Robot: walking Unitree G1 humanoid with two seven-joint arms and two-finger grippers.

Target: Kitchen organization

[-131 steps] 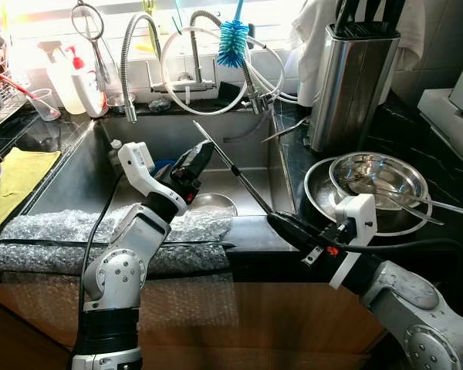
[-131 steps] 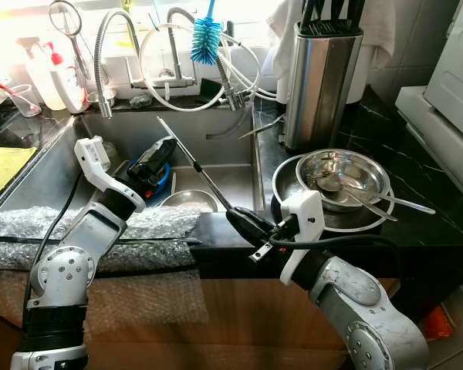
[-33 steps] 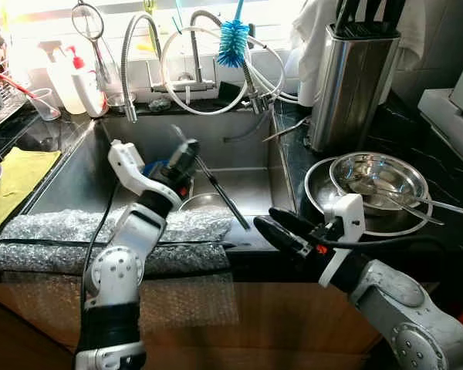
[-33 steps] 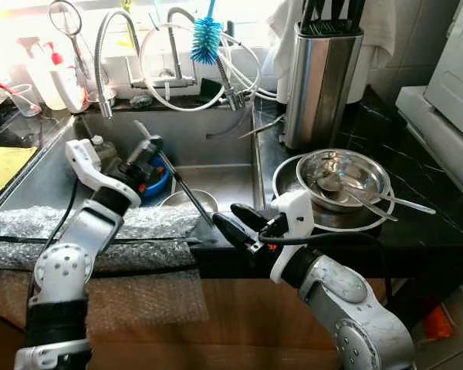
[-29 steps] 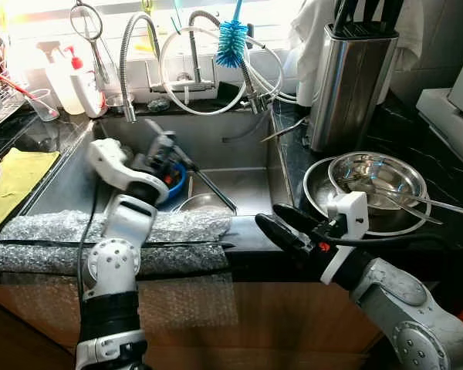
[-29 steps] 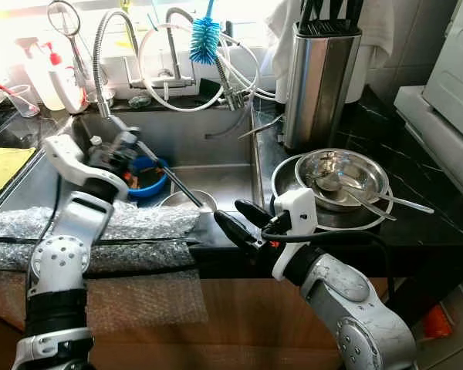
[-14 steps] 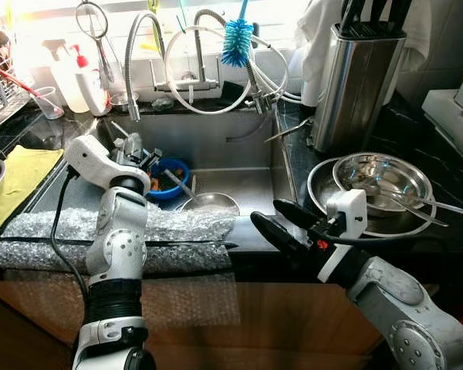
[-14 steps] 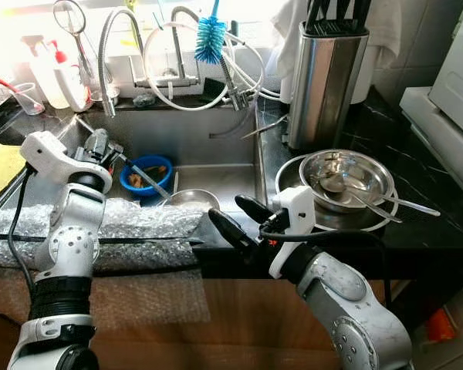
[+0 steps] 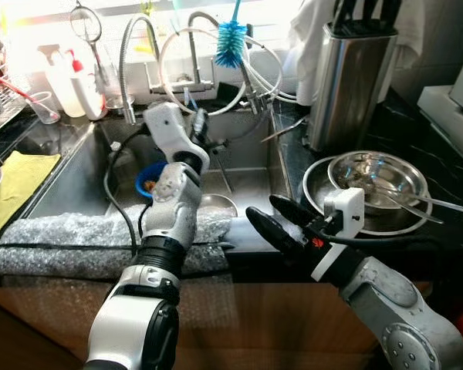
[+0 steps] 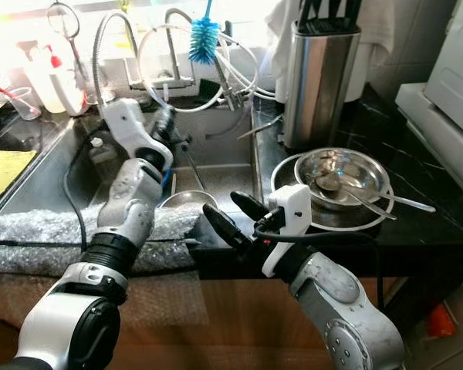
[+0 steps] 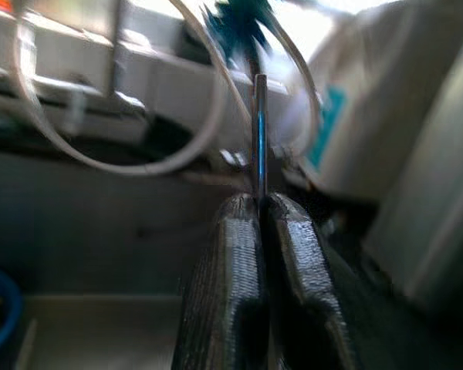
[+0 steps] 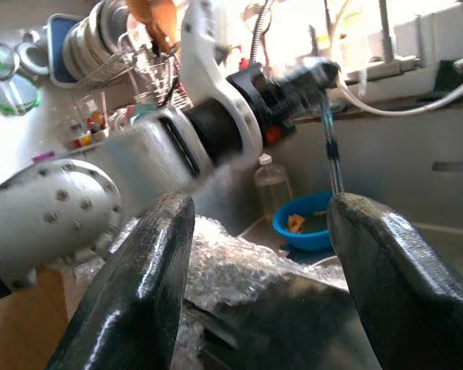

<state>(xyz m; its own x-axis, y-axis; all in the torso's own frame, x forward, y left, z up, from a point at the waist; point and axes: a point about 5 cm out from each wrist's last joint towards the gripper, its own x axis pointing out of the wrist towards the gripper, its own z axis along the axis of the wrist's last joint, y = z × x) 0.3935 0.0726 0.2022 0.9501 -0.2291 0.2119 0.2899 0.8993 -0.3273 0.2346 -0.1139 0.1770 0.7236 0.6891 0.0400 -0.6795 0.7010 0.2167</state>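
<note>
My left gripper (image 9: 199,128) is raised over the middle of the steel sink (image 9: 85,173), shut on a long thin metal rod (image 9: 221,171) that slants down toward the basin. In the left wrist view the two fingers (image 11: 235,254) press together on the rod (image 11: 258,131). My right gripper (image 9: 276,219) hovers open at the sink's front right corner, holding nothing. Its fingers (image 12: 139,285) are spread wide in the right wrist view, facing the left arm and the rod (image 12: 332,154).
A blue bowl (image 9: 147,179) and a steel bowl (image 9: 217,203) lie in the sink. Stacked steel bowls with spoons (image 9: 378,181) and a knife block (image 9: 349,77) stand on the right counter. Bubble wrap (image 9: 62,235) covers the front edge. Faucet hoses and a blue brush (image 9: 231,42) hang behind.
My left arm has swung from the sink's left side to its middle, carrying the rod with it. The right gripper has stayed open at the front edge.
</note>
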